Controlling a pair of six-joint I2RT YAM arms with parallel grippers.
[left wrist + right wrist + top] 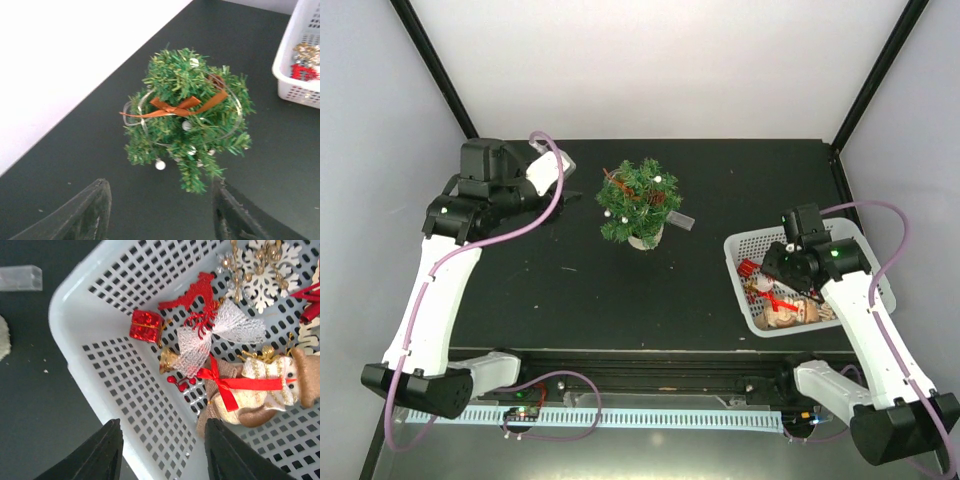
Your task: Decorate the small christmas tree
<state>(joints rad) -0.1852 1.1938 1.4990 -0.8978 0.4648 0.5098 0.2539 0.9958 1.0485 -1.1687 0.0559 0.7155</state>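
Observation:
The small christmas tree (638, 205) stands in its white pot at the table's back middle. In the left wrist view the tree (186, 117) carries an orange ribbon bow (175, 107), a thin wire loop and small white beads. My left gripper (160, 210) is open just short of the tree, with nothing between its fingers (95, 210). My right gripper (162, 450) hangs open over the white basket (100, 390) and holds nothing. Ahead of it lie a red gift box (146, 326), a red reindeer (192, 292), a white mesh bow (215, 335) and a figure tied with red ribbon (255, 390).
The basket (745, 245) sits at the table's right side, with a white snowflake (265, 270) and gold pieces in its far part. A small clear plastic box (680, 220) lies on the table just right of the tree. White walls close in the back and sides.

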